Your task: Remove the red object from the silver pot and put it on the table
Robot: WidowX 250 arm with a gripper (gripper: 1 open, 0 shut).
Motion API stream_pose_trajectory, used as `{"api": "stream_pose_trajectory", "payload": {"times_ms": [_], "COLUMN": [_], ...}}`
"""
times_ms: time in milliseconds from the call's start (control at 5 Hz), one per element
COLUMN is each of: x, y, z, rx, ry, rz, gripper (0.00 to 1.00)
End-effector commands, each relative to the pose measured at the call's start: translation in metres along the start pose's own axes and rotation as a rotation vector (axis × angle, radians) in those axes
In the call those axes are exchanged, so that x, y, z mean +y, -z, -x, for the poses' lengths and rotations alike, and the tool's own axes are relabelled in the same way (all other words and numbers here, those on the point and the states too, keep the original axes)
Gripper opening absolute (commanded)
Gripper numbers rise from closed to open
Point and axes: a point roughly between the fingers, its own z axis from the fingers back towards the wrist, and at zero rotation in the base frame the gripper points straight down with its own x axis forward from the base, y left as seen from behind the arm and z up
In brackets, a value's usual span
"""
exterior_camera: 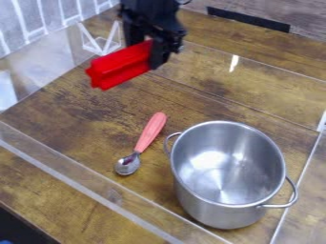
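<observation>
The red object point(120, 68), a bright rectangular block, hangs in the air above the back left part of the table point(230, 91). My black gripper point(156, 48) is shut on the block's right end, and the block sticks out to the left and slightly downward. The silver pot point(230, 174) stands at the front right, upright, with nothing visible inside it. The block is well clear of the pot, up and to the left of it.
A metal spoon with a pinkish-red handle point(143, 144) lies just left of the pot. Clear acrylic walls point(57, 167) run along the table's left and front edges, and a small clear triangular stand point(99, 38) sits at the back left.
</observation>
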Motion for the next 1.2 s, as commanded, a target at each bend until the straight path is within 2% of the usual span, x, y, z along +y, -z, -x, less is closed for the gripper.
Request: {"api": "stream_pose_trajectory", "payload": {"times_ms": [0,200,600,1000], "x": [0.039,0.053,0.076,0.07], "y": [-0.025,-0.018,0.01,0.041], "z": [0.009,0.005,0.003,0.019], "rx": [-0.075,-0.07,-0.036,-0.024], "ry": [-0.082,-0.1,-0.189,-0.157], "rz": [-0.027,-0.021,-0.002,0.038], "gripper": [0.0,0.0,0.0,0.0]}}
